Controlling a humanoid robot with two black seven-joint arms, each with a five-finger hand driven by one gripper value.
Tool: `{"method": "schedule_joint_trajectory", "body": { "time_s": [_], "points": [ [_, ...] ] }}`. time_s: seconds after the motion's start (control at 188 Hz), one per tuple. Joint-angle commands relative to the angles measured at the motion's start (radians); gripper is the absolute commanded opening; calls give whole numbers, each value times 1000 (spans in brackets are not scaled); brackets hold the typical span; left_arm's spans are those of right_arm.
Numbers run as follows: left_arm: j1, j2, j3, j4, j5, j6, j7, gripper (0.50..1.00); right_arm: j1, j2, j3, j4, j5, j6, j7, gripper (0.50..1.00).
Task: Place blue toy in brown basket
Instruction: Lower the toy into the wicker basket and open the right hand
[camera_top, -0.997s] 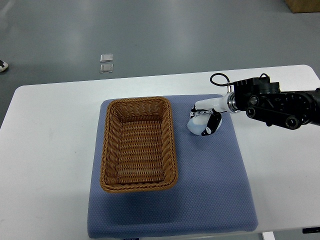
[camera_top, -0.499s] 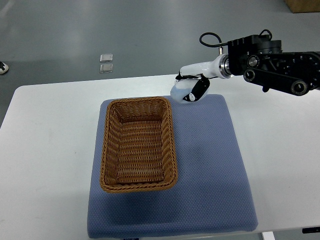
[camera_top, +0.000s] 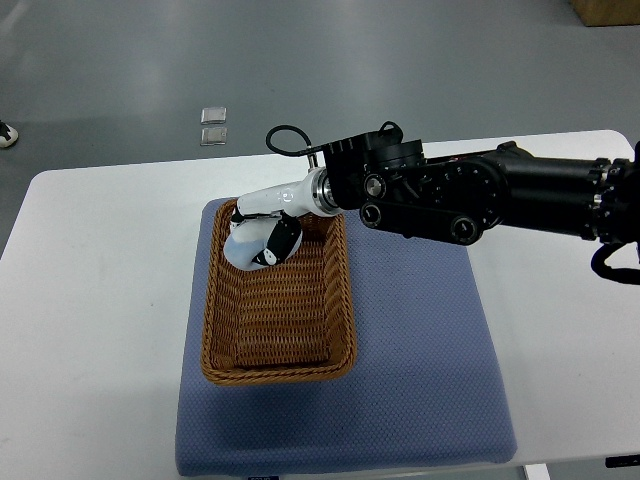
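Having swung from the mat (camera_top: 420, 340) to over the basket (camera_top: 278, 345), the right hand (camera_top: 258, 240) hovers, fingers curled, toy in its grip, so release seems next.

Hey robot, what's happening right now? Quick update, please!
Right robot hand over the far end of the brown basket, fingers curled. Blue toy in its grip. Left out of view. Nothing blocking.

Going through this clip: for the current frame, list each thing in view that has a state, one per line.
right hand: over the far end of the basket, fingers curled; the blue toy is held in them
brown basket: upright on the mat, visible floor bare
blue mat: flat on the table, under the basket
white table: carries mat and basket
left hand: out of view
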Motion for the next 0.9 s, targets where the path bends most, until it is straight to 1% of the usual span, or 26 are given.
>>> {"method": "schedule_joint_trajectory", "body": {
  "time_s": [0.0,0.276,0.318,0.329,0.34,0.345,0.35,0.355,0.361,0.366,0.371,0.377,0.382,0.387,0.393,0.398,0.403,0.408,0.44,0.488,0.504,0.509,0.52,0.562,0.711,0.897],
  "points": [
    [0,0,0,0,1,0,0,1000,-31,9,-10,-19,-3,-22,6,500],
    [0,0,2,0,1,0,0,1000,-100,9,-10,-59,-13,-67,9,500],
    [0,0,2,0,-1,0,0,1000,-109,9,-10,-60,-13,-72,22,500],
    [0,0,2,0,-1,0,0,1000,-114,9,-9,-59,-13,-72,32,525],
    [0,0,2,0,-1,0,0,1000,-114,9,-9,-59,-13,-72,32,525],
    [0,0,2,0,0,0,0,1000,-115,9,-9,-60,-13,-72,35,547],
    [0,0,2,0,1,0,0,1000,-115,9,-9,-60,-13,-72,35,547],
    [0,0,2,0,1,0,0,1000,-117,9,-9,-60,-13,-72,39,574],
    [0,0,2,0,1,0,0,1000,-117,9,-9,-60,-13,-72,39,574],
    [0,0,2,0,-1,0,0,1000,-118,9,-9,-60,-13,-72,42,604],
    [0,0,2,0,-1,0,0,1000,-118,9,-9,-60,-13,-72,42,605],
    [0,0,2,0,0,0,0,1000,-120,9,-9,-60,-13,-72,45,635],
    [0,0,2,0,1,0,0,1000,-120,9,-9,-60,-13,-72,45,635],
    [0,0,2,0,-1,0,0,1000,-121,9,-9,-60,-13,-72,47,662],
    [0,0,2,0,-1,0,0,1000,-121,9,-9,-60,-13,-72,47,662],
    [0,0,2,0,0,0,0,1000,-123,9,-9,-60,-13,-72,48,686],
    [0,0,2,0,1,0,0,1000,-123,9,-9,-60,-13,-72,48,686],
    [0,0,2,0,-1,0,0,1000,-124,9,-9,-60,-13,-72,50,711],
    [0,0,2,0,-1,0,0,1000,-127,9,-9,-60,-13,-72,52,752],
    [0,0,2,2,-1,0,0,1000,-132,9,-9,-60,-13,-72,55,776],
    [0,0,2,2,-1,0,0,1000,-134,9,-9,-60,-11,-72,55,811],
    [0,0,2,2,-1,0,0,1000,-134,9,-9,-60,-11,-72,55,811],
    [0,0,2,2,-1,0,0,1000,-134,9,-9,-60,-11,-72,55,852],
    [0,0,2,2,-1,0,0,1000,-134,9,-6,-60,-10,-72,55,907],
    [0,0,2,2,-1,0,0,1000,-120,9,19,-59,7,-70,56,913],
    [0,0,3,2,0,3,0,1000,-92,-1,221,-57,50,-46,61,913]
  ]
}}
